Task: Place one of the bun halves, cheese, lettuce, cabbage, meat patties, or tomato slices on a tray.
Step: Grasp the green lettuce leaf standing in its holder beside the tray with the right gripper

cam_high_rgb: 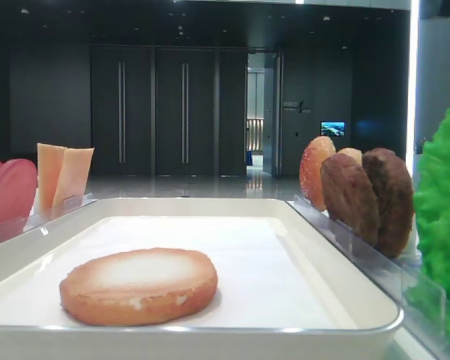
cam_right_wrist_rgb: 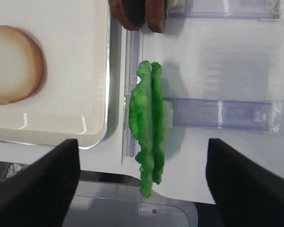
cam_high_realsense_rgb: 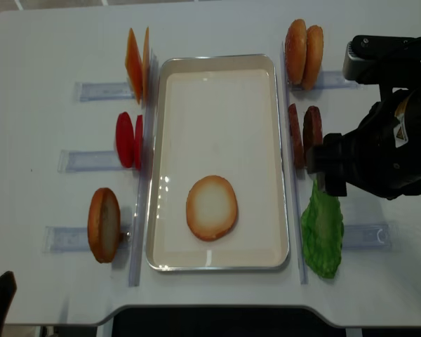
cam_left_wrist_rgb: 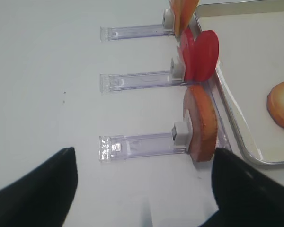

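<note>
The lettuce (cam_right_wrist_rgb: 148, 127) stood on edge in a clear holder (cam_right_wrist_rgb: 222, 114), its long axis running top to bottom through the centre of the right wrist view. In the overhead view the leaf (cam_high_realsense_rgb: 321, 229) lay at lower right, just beside the right rim of the tray (cam_high_realsense_rgb: 283, 151), its long axis parallel to the tray's long side.

The right gripper (cam_right_wrist_rgb: 142, 189) hung above the leaf with its jaws spread wide and nothing between them. The dark fingers (cam_right_wrist_rgb: 40, 189) occupied the lower left and lower right corners of that view; the lettuce lay between them, apart from both.

The left gripper (cam_left_wrist_rgb: 144, 189) also stood open and empty, its fingers in the lower corners of the left wrist view. A bun half (cam_left_wrist_rgb: 202, 124) on edge stood just above them, with tomato slices (cam_left_wrist_rgb: 200, 56) farther up.

One bun half (cam_high_realsense_rgb: 211, 207) lay flat on the tray liner, in the lower half of the tray. Meat patties (cam_high_realsense_rgb: 303, 133) stood on edge along the right rim, two bun halves (cam_high_realsense_rgb: 303, 43) beyond them at upper right. Cheese (cam_high_realsense_rgb: 136, 56) stood at upper left.

The surface was a white table (cam_high_realsense_rgb: 42, 91). Behind it, in the low front view, were dark wall panels (cam_high_rgb: 157, 109) and an open doorway (cam_high_rgb: 256, 112).
</note>
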### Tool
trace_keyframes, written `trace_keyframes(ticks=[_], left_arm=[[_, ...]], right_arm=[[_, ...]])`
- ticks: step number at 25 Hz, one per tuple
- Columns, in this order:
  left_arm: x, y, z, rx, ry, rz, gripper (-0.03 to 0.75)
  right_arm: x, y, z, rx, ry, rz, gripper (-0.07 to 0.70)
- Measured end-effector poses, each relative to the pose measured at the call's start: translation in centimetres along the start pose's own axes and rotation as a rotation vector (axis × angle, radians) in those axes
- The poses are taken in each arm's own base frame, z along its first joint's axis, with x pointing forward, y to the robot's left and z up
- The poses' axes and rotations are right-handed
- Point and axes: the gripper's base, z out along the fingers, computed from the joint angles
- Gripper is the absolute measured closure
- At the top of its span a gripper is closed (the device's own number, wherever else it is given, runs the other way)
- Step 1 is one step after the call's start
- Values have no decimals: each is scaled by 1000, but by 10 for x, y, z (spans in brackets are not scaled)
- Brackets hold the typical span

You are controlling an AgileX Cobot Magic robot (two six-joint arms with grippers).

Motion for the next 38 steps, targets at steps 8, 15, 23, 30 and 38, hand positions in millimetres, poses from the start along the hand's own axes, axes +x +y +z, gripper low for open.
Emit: trace_keyframes(ticks=[8,15,23,30,38], left_arm=[[0,0,0,0,0,0,24],[0,0,0,0,0,0,24],[0,0,0,0,0,0,24],[0,0,0,0,0,0,24],[0,0,0,0,0,0,24]], right_arm=[[-6,5,19,34,51,-12,107],[-11,7,31,49,74,-20,107],[-10,13,41,62,103,-44,107],[-10,14,41,61,102,-47,107],[-8,16,42,60,105,-57,107]])
